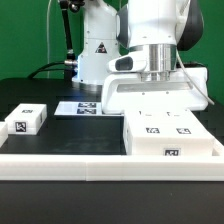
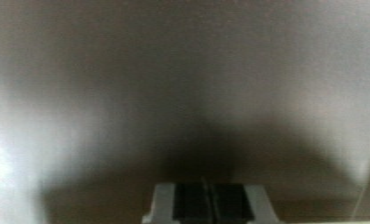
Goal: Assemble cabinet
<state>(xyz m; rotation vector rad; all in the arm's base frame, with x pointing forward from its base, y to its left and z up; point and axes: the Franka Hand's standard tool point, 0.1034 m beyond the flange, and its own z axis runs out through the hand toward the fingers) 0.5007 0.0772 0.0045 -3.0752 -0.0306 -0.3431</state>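
Dark bench [image 1: 30,95], white rim [image 1: 70,160] along its front. Cabinet [image 1: 172,138] is a white box tagged on top and front, sitting against that rim at the exterior view's right. The wide white part [image 1: 125,97] just behind it, under the arm, is my gripper. Small tagged block [image 1: 28,118] lies well apart. The jaws are shut; the wrist view is blurred.

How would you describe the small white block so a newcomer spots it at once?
Start at the black table and follow the white rail on its near edge to the exterior view's left. The small white block sits just behind it, alone. It is far smaller than the cabinet on the exterior view's right, and boxy, unlike the flat marker board beside it.
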